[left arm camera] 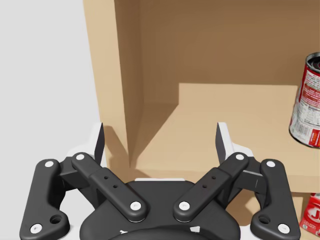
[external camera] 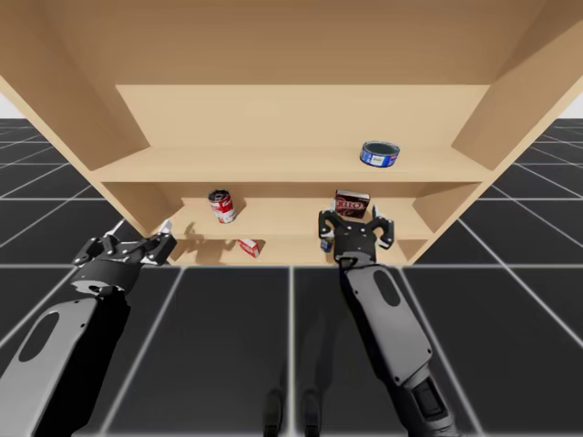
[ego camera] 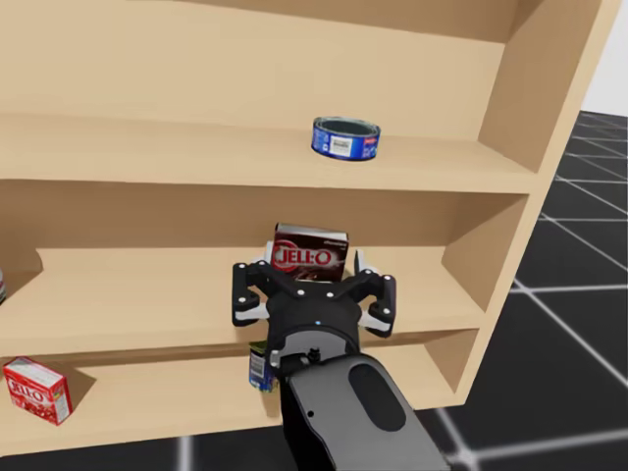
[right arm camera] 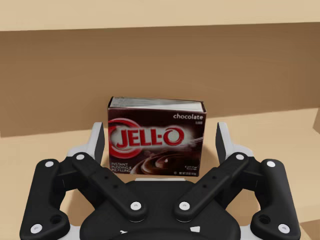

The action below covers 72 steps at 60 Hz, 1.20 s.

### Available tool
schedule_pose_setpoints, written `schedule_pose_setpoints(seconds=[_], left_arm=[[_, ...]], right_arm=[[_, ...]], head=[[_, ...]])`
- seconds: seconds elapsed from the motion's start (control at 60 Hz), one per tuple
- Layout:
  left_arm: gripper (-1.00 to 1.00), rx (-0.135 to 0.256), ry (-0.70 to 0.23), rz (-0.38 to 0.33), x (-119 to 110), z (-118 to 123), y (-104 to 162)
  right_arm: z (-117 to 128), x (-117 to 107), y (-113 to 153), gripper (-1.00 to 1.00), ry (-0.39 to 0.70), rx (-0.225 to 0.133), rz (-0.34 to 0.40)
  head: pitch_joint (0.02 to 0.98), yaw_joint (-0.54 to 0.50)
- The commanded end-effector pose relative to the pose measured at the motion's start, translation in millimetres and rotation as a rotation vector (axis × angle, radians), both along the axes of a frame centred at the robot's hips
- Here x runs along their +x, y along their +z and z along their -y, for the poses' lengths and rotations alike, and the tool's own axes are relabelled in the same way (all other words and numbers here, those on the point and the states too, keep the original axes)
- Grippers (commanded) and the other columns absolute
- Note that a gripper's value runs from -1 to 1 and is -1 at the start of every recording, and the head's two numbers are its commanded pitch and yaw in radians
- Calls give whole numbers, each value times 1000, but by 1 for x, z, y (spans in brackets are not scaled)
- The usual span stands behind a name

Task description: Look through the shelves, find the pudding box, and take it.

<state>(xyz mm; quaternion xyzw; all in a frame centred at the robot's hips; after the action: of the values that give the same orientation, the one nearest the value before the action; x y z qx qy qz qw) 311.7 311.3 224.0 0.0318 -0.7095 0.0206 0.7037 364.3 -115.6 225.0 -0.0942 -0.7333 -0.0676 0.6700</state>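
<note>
Pudding box (right arm camera: 156, 142) on middle shelf (ego camera: 128, 294), between right tool (right arm camera: 160, 136) fingers (right arm camera: 98, 142).

1. My dark grey and black left arm (external camera: 55, 350) comes in from the lower left of the high view and slants up toward the right.
2. Its black two-finger left gripper (left arm camera: 160, 142) points forward, its pale-backed fingers (left arm camera: 98, 145) spread wide apart.
3. My dark grey and black right arm (external camera: 393, 332) comes in right of the middle and stretches forward, forearm extended.
4. Its black two-finger right gripper (right arm camera: 160, 142) is held level, both fingers spread wide and its linkages splayed evenly to either side.
</note>
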Motion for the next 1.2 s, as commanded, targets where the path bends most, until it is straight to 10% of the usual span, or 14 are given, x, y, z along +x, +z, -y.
schedule_pose_setpoints(seconds=[0.017, 0.583, 0.633, 0.65, 0.7, 1.2], left_arm=[[-1000, 6, 3, 4, 1, -1, 0], [-1000, 22, -16, 6, 5, 2, -1], [-1000, 23, -17, 5, 5, 2, -2], [-1000, 23, -17, 5, 5, 2, -2], [-1000, 24, -18, 6, 5, 2, -2], [-1000, 26, -16, 6, 5, 4, -2]], right_arm=[[1, 17, -4, -1000, -16, 5, -29], [5, 50, -13, -1000, 33, 40, -81], [6, 51, -14, -622, 55, 48, -83], [7, 51, -15, 416, 50, 47, -77], [8, 51, -15, 906, 50, 48, -77], [23, -15, 23, 931, 74, 4, 43]], head=[[499, -264], [498, -262], [497, -262], [496, -263], [495, -264], [493, -266]])
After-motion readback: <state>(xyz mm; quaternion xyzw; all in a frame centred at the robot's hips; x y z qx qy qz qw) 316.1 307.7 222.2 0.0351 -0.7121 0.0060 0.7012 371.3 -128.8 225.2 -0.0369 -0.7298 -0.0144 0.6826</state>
